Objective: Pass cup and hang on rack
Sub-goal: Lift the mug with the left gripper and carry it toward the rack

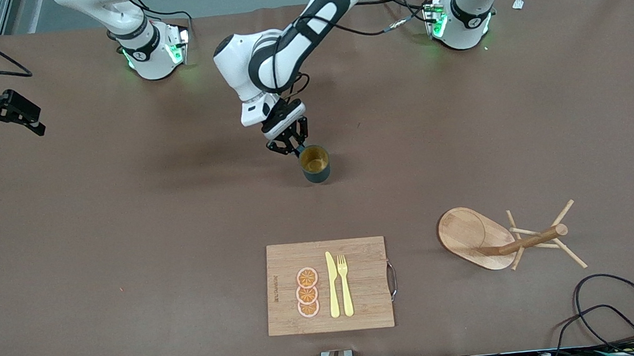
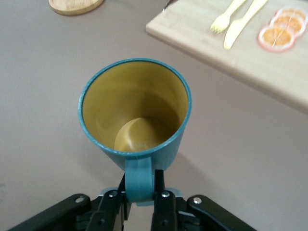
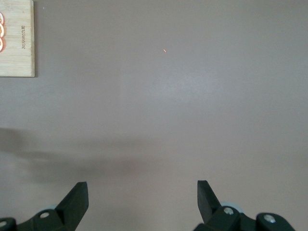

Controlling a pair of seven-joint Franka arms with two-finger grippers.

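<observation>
The dark teal cup (image 1: 314, 164) with a yellow-ochre inside is held upright near the middle of the table, clear of its surface. My left gripper (image 1: 294, 147) is shut on the cup's loop handle. In the left wrist view the cup (image 2: 134, 110) fills the middle, and the left gripper (image 2: 139, 186) clamps the handle (image 2: 139, 175) from both sides. The wooden rack (image 1: 500, 237), with oval base, pole and thin pegs, stands toward the left arm's end, nearer the front camera. My right gripper (image 1: 25, 118) waits open and empty at the right arm's end; in its wrist view the right gripper (image 3: 143, 192) is over bare table.
A bamboo cutting board (image 1: 362, 306) with orange slices (image 1: 307, 292), a yellow knife (image 1: 332, 284) and a yellow fork (image 1: 345, 284) lies nearer the front camera than the cup. A black cable (image 1: 621, 312) loops near the rack at the table's front edge.
</observation>
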